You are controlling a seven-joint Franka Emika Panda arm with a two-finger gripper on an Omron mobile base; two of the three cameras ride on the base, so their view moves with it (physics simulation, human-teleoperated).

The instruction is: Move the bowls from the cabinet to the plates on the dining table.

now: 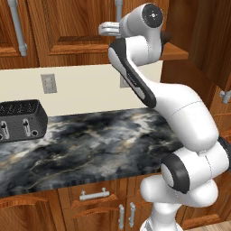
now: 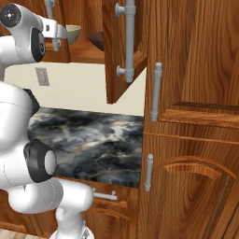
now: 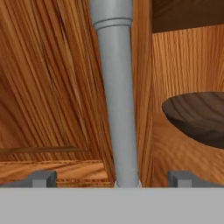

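straddling the cabinet (image 3: 52, 87) handle (image 3: 114, 96), hand (image 3: 113, 178) spread wide, dark bowl (image 3: 199, 116) inside on shelf

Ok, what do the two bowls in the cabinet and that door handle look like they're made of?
Dark bowl: looks like wood, matte dark brown with faint grain. Pale bowl: smooth beige-cream, maybe ceramic; too small to be sure. Door handle: plain grey bar with even shading, likely brushed metal. Cabinet itself: glossy reddish-brown wood with strong grain.
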